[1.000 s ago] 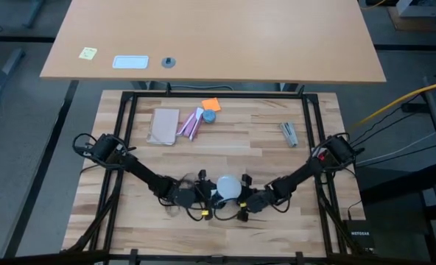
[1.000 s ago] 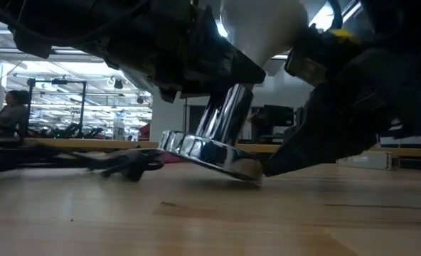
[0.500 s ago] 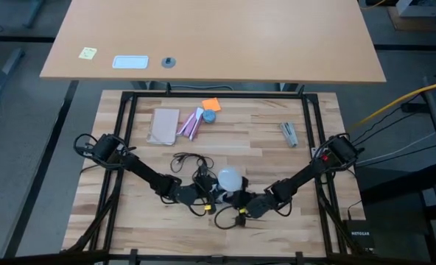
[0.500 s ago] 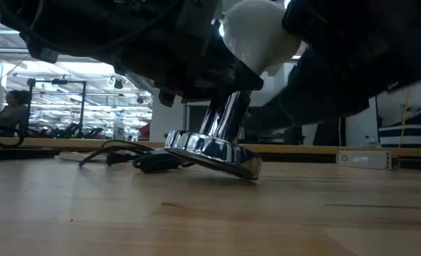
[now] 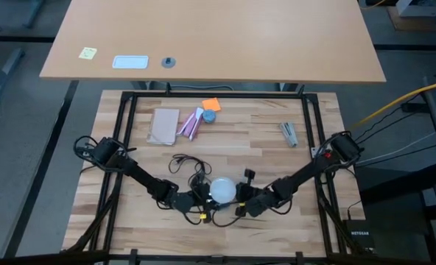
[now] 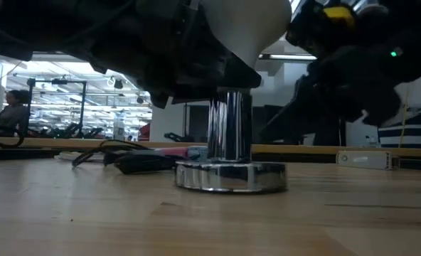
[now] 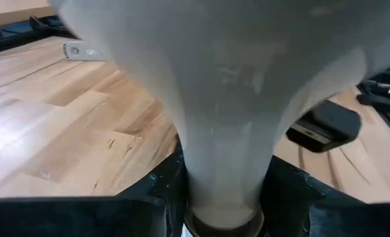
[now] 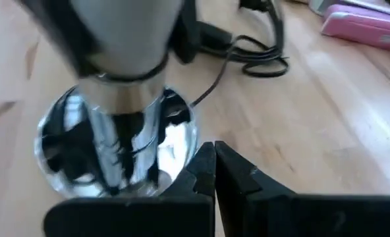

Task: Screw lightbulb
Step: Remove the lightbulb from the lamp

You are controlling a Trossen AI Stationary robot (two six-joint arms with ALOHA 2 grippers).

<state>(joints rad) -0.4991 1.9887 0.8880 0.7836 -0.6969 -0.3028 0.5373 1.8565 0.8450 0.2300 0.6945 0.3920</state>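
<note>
The chrome socket, tipped on its edge a moment ago, now sits flat and upright on the counter. Left of it, the left hand is clenched around the lightbulb at its narrow neck; the frosted globe stands straight up in the socket's stem. A dark cord trails behind. On the right, the right hand is clenched empty, its fingertips just beside the socket's base.
</note>
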